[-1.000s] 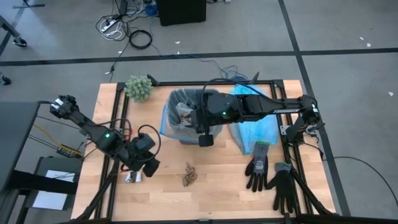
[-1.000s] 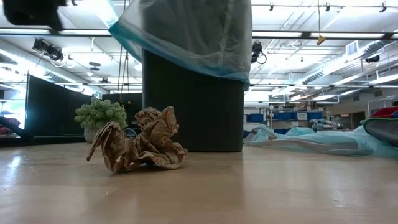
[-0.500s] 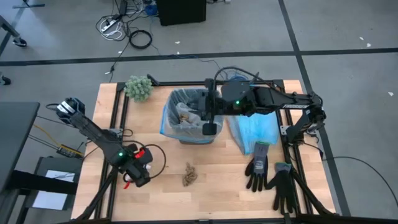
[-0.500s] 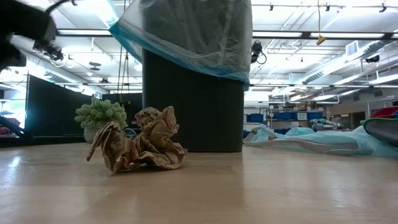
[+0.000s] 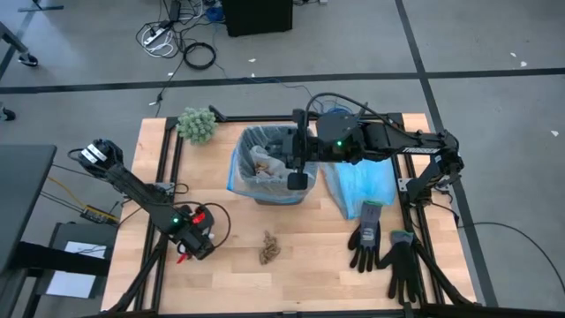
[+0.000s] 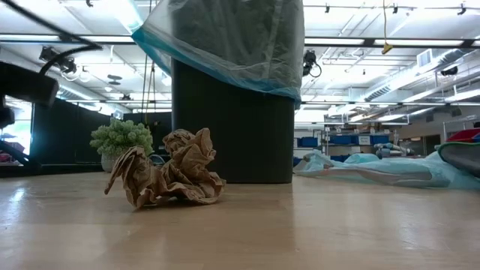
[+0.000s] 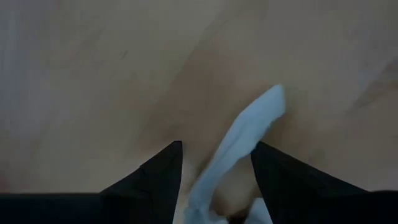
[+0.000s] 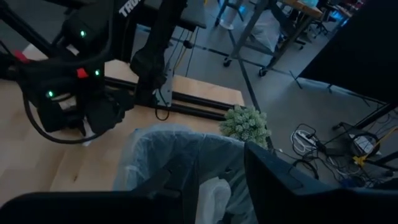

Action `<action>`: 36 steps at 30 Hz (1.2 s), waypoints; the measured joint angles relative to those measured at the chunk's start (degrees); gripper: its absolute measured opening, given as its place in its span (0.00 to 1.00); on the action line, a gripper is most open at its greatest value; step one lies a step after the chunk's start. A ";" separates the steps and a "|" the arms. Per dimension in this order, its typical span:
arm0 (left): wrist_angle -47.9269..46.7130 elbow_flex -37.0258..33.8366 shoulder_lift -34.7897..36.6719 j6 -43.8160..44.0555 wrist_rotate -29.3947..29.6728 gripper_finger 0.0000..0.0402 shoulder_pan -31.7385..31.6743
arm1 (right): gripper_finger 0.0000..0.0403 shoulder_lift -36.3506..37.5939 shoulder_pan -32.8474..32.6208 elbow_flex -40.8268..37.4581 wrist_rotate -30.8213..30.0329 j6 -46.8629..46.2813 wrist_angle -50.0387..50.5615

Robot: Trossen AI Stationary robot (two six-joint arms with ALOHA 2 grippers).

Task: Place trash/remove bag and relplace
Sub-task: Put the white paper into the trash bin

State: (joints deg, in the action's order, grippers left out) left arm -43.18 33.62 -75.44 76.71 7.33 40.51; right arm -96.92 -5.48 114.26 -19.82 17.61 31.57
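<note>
While the white paper scrap [image 7: 245, 140] lies flat on the desk near its left edge, the left end effector [image 5: 196, 242] sits low over it with its fingers [image 7: 152, 177] spread, one on each side of the strip and not yet pinching it. It looks thin, soft and very light, so it will likely fold or slide under a push; taking it across its narrow middle, pressed down onto the wood, seems the safest hold. A crumpled brown paper wad [image 6: 169, 178] rests nearer the front middle of the desk, apart from the bin; it is stiffer and springy, and any raised fold would give a grip. Behind it stands the black bin [image 6: 232, 124], lined with a crinkly translucent bag [image 5: 265, 163] whose rim is folded over the top, with some litter already inside. The right end effector [image 5: 298, 179] hangs over the bin's opening, its fingers [image 8: 273, 177] parted and empty. A light-blue plastic bag [image 5: 362, 185] and black gloves [image 5: 384, 252] lie toward the right edge, and a green fuzzy clump [image 5: 197, 124] sits at the back left.
</note>
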 joint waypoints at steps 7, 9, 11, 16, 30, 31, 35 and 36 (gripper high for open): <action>0.36 -0.76 0.04 -0.19 0.02 0.40 0.00 | 0.27 -0.02 0.33 0.00 -0.04 -0.04 -0.04; 0.35 -0.78 0.05 -0.36 0.02 0.30 0.00 | 0.27 -0.02 0.59 0.00 -0.08 -0.09 -0.04; 0.29 -0.78 0.04 -0.40 0.05 0.16 0.00 | 0.27 -0.02 0.79 0.00 -0.11 -0.13 -0.03; 0.14 -0.71 0.07 4.77 1.85 0.02 0.02 | 0.27 -0.04 1.03 0.00 -0.13 -0.12 -0.02; -21.90 20.50 0.71 6.10 14.55 0.00 -0.33 | 0.27 3.07 1.01 -0.04 -5.05 2.10 2.54; -25.24 22.98 1.19 6.11 15.98 0.00 -0.68 | 0.27 3.31 1.01 -0.04 -5.18 2.02 2.64; -36.18 33.24 4.11 6.07 23.78 0.00 -1.88 | 0.27 4.16 1.00 -0.03 -6.55 2.01 2.58; -38.45 35.87 4.89 6.06 26.50 0.00 -2.16 | 0.27 4.41 0.99 -0.02 -6.53 1.90 2.63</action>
State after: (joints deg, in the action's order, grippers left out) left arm -81.63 69.49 -70.55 82.77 33.83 38.35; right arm -92.51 -4.49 114.24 -26.35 19.51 34.20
